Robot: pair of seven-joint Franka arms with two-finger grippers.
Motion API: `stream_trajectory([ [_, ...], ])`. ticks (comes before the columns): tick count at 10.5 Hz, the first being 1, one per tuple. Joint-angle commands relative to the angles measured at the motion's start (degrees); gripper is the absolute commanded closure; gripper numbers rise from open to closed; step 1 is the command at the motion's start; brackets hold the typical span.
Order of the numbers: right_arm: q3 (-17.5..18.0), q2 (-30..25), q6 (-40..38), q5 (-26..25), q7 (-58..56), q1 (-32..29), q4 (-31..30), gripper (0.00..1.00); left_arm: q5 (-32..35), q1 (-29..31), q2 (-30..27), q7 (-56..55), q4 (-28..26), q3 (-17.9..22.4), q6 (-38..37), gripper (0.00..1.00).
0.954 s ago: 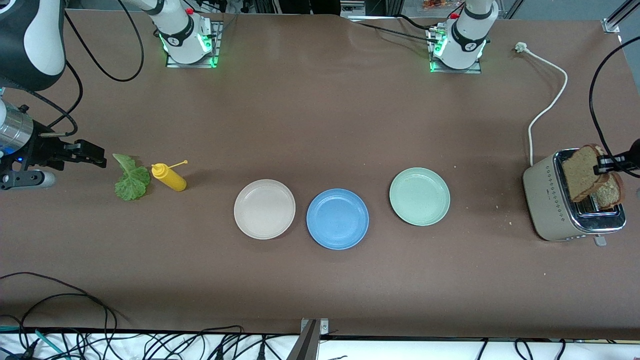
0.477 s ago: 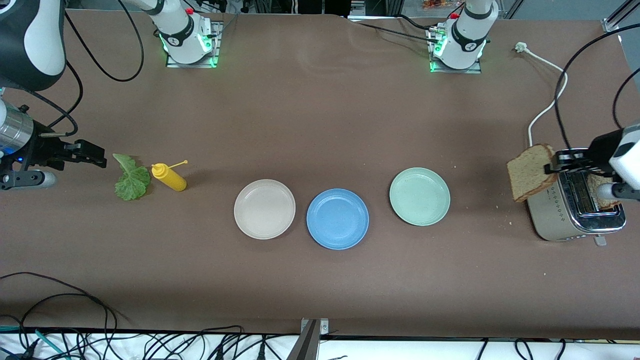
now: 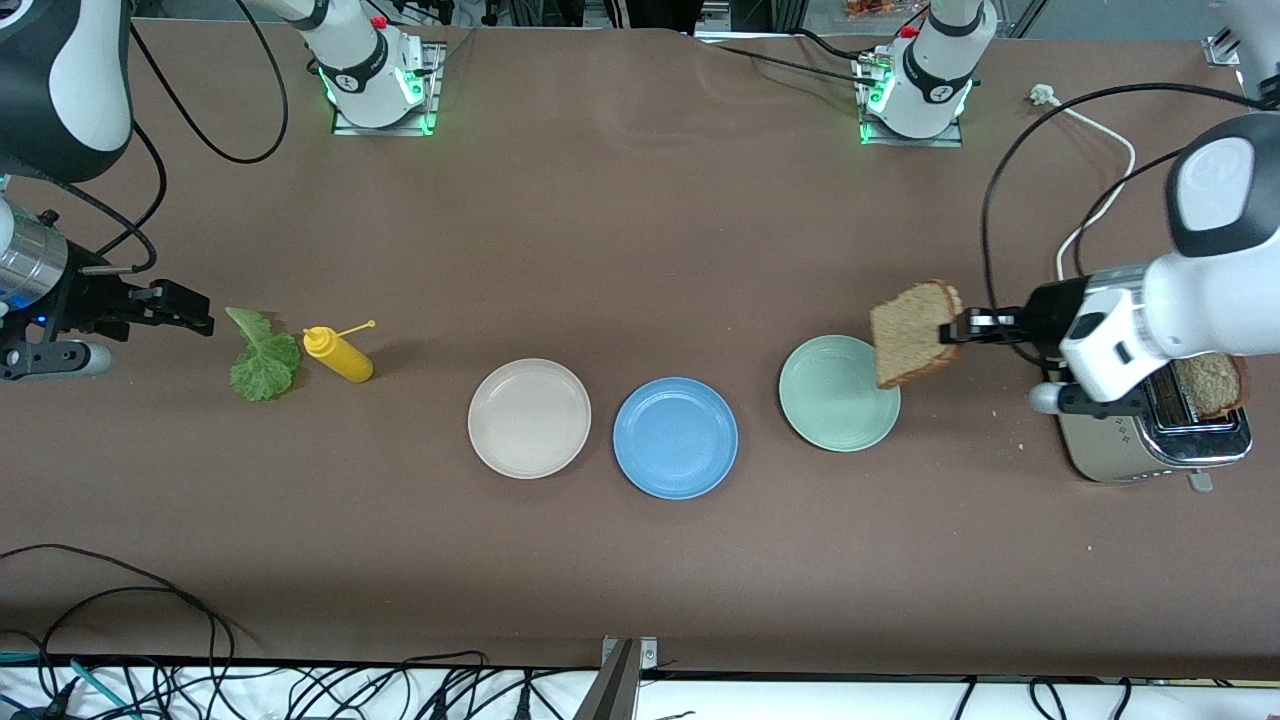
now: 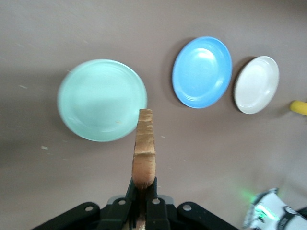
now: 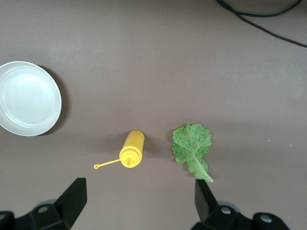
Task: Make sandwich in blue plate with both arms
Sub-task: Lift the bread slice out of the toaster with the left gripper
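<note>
Toward the right of the front frame, a bread slice (image 3: 913,333) is held on edge in the air by the left hand (image 3: 960,330), whose fingers are clamped tight on its crust; the slice hangs over the rim of the pale green plate (image 3: 830,400) at the side toward the left arm's end of the table. From the left wrist view the slice (image 4: 144,153) is seen edge-on, pinched between the closed fingers, with the pale green plate (image 4: 96,103), the blue plate (image 4: 201,72) and the beige-white plate (image 4: 256,85) lying below on the table (image 3: 640,250). A second bread slice (image 3: 1208,384) is seen standing in the slot of the toaster (image 3: 1170,445) at the right edge of the front frame, partly covered by the left arm. At the lower centre of the front frame the blue plate (image 3: 675,437) is found bare, between the beige-white plate (image 3: 529,418) and the pale green plate. At the left edge of the front frame the right hand (image 3: 195,310) is held with its fingers spread wide and nothing between them, waiting beside the lettuce leaf (image 3: 262,357). The yellow squeeze bottle (image 3: 338,354) is seen standing upright just beside the leaf. Both are also shown in the right wrist view, the lettuce leaf (image 5: 193,145) and the bottle (image 5: 132,149) between the open fingers (image 5: 72,199).
</note>
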Motion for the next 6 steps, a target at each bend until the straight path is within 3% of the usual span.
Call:
stream_trajectory([
  [1,0.05,-0.84,0.34,-0.37,0.50,0.34,-0.66,0.00,-8.67,-3.55,2.91,-4.95,1.64,0.37,0.36,1.00],
  [3,0.05,-0.84,0.43,-0.37,0.50,0.34,-0.66,0.00,-12.73,-6.10,5.01,-6.78,2.44,0.37,3.77,1.00],
  [6,0.05,-0.84,0.34,-0.37,0.50,0.34,-0.66,0.00,-13.36,-11.19,7.83,-11.88,2.35,0.37,12.55,1.00],
])
